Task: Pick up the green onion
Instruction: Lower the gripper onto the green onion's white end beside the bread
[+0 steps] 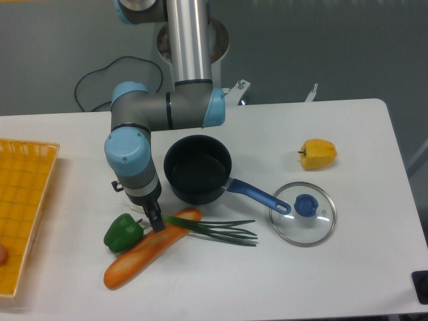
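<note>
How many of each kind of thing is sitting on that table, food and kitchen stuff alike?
Peppers: 2, green bell pepper and yellow bell pepper
Green onion: 1
Baguette: 1
Pot: 1
Glass lid: 1
Yellow basket: 1
Total: 7

A: What does the room look like?

B: A white desk (348, 281) with rounded corners fills most of the view. Behind the desk stands a plain grey-blue wall (334, 47), evenly lit, without sharp shadows.

A: Anything against that wall?

B: A black cable (100, 77) loops in front of it, just beyond the desk's far edge, left of centre. A small white bracket (311, 92) pokes up at that same far edge, right of centre.

A: And past the desk's sides?

B: A strip of dim grey floor (418, 154) shows past its right edge, and a dark object (421, 286) sits at the desk's near right corner, cut off by the frame.
</note>
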You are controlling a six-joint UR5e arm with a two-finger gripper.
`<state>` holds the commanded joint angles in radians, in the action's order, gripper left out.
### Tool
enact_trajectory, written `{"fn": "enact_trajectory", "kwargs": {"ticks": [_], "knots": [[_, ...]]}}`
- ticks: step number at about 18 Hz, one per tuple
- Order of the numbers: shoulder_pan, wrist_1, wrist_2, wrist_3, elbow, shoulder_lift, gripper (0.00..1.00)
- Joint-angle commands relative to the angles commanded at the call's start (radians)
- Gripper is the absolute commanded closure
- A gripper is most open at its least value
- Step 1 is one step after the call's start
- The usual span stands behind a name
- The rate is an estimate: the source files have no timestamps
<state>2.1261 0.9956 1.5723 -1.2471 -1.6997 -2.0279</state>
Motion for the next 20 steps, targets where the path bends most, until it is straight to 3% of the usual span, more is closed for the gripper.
{"fn": "enact_trajectory", "kwargs": {"ticks": [6,12,15,17,20], "knots": [[-0.009,0.000,0.003,0.025,0.000,-0.008,0.01],[-0.020,0.000,0.008,0.031,0.000,-0.012,0.15],[-0.021,0.000,0.008,0.066,0.000,-0.012,0.30],[-0.025,0.002,0.008,0.069,0.000,-0.014,0.31],[-0.026,0.002,0.008,0.086,0.002,-0.015,0.39]]}}
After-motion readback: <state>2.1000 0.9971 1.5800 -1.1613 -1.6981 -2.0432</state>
